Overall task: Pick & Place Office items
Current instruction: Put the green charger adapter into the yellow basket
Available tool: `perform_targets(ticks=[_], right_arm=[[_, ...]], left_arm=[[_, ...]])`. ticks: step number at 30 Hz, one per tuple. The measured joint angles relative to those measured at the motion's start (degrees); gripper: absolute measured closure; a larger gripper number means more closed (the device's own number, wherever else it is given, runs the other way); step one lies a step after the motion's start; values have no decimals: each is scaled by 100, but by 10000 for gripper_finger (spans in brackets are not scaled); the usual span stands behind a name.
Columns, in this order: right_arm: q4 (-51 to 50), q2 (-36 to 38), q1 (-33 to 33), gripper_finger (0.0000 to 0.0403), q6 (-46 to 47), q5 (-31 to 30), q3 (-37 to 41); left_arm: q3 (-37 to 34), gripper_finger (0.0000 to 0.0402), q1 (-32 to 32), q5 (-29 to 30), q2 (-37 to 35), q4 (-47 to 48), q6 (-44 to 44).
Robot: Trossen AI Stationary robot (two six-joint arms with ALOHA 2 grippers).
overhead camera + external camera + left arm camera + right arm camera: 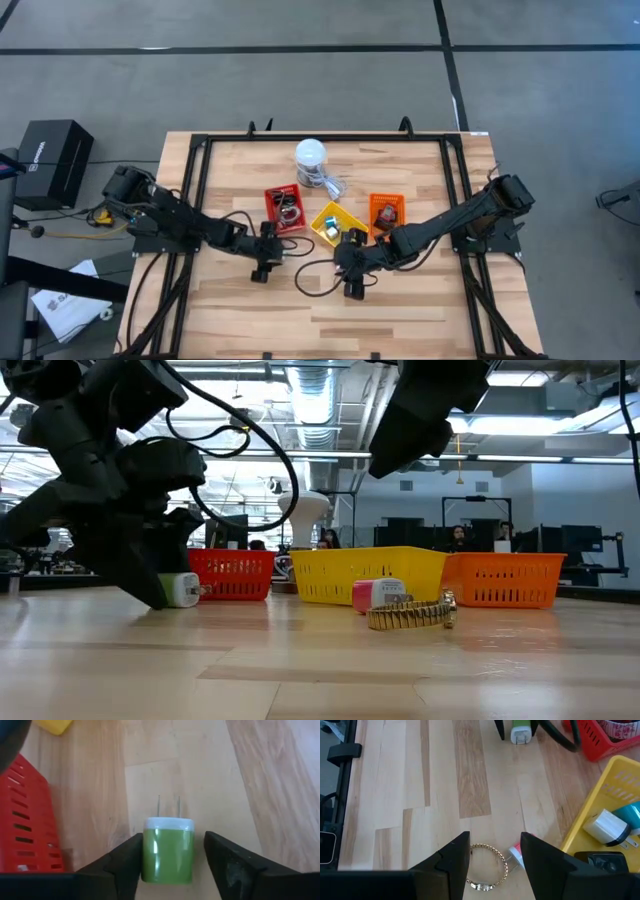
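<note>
green charger (168, 851) prongs visible, left hand (170, 862) astride

No readable text in any view.

The black box (52, 160) on the floor left of the surface carries a pale marking along one edge, but it is too small to make out as letters. The white sheets (68, 305) lying on the floor by the lower left corner show dark print that cannot be read either. The pink-and-white item (377, 594) in front of the yellow tray (362, 573) has a light face with no legible label, and the green-and-white plug adapter (168, 850) shows no printing.
</note>
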State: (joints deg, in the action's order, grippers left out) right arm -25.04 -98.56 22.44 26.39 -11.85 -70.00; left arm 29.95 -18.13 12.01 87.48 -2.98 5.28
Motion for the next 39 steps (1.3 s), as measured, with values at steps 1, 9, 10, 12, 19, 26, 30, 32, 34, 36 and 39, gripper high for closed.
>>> perform_targets(ticks=[1,9,10,12,19,26,30,32,34,36,39], right_arm=[[0,0,0,237,0,-1,0],[0,0,0,237,0,-1,0],[0,0,0,237,0,-1,0],[2,0,0,237,0,-1,0],[19,0,-74,237,0,-1,0],[-439,20,39,238,6,29,2],[-945,56,256,241,17,-46,4],[-1123,52,341,243,11,-270,7],[-1259,55,409,244,2,-610,7],[-1388,52,440,246,2,-939,7],[-1452,52,443,247,20,-1026,7]], left_arm=[[0,205,0,0,0,-10,2],[-2,275,0,11,4,-458,11],[-2,275,0,10,4,-661,9],[-2,275,0,14,4,-1194,-35],[294,254,311,24,4,-2888,-906],[962,266,1185,-752,74,-2879,-1087],[1027,255,1563,-890,232,-2884,-1085],[1034,255,1682,-894,435,-2971,-1060],[1032,258,1759,-911,681,-2944,-1056],[1025,261,1795,-1022,921,-2952,-1064],[1025,258,1812,-1052,1153,-2960,-1091]])
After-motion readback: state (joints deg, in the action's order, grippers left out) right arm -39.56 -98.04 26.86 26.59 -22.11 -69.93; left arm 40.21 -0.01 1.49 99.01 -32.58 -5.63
